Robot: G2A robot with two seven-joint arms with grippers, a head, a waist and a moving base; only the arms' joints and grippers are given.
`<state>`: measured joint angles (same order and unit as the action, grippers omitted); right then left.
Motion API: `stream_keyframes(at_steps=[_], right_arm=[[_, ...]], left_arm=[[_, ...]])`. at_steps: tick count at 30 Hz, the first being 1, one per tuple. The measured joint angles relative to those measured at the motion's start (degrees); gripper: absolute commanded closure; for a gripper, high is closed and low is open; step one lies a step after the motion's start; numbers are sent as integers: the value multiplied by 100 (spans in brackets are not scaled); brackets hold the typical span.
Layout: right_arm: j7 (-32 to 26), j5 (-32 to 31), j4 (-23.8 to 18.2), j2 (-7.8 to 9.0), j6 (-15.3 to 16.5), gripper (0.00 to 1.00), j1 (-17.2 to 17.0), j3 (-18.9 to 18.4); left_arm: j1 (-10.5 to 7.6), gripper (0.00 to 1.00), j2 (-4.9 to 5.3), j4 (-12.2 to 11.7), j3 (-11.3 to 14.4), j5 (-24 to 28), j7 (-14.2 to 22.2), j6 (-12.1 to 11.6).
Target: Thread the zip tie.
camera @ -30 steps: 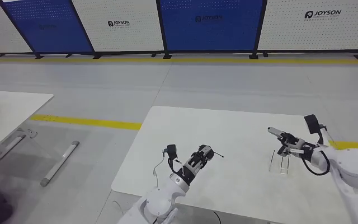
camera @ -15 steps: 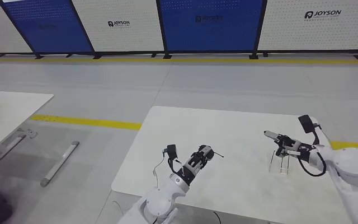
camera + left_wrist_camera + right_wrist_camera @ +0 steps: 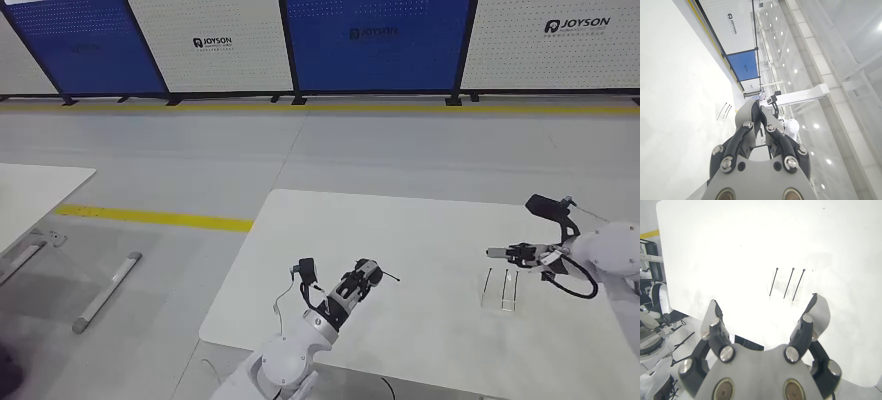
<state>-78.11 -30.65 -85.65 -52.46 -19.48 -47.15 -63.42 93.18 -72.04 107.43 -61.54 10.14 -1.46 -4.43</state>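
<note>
Zip ties untouched on the table as the right gripper turns.
Nearest, the left gripper sits where it was a second ago, fingers pressed together. A thin dark strip juts from its tip, too small to identify. Farther right, the three black zip ties lie side by side, apart from one another, unmoved. Just beyond them the right gripper hangs with its fingers spread wide. It pointed slantwise over the ties before, and has now turned mostly downward and drawn back toward the table's right edge.
</note>
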Motion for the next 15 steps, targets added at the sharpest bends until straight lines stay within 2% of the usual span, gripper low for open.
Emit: stream_keyframes(at_steps=[10,15], right_arm=[[23,5,-7,2,8,0,-15,-11],[37,-227,-10,-13,147,0,-119,199]], left_arm=[[0,100,0,0,0,0,0,0],[0,100,0,0,0,0,0,0]])
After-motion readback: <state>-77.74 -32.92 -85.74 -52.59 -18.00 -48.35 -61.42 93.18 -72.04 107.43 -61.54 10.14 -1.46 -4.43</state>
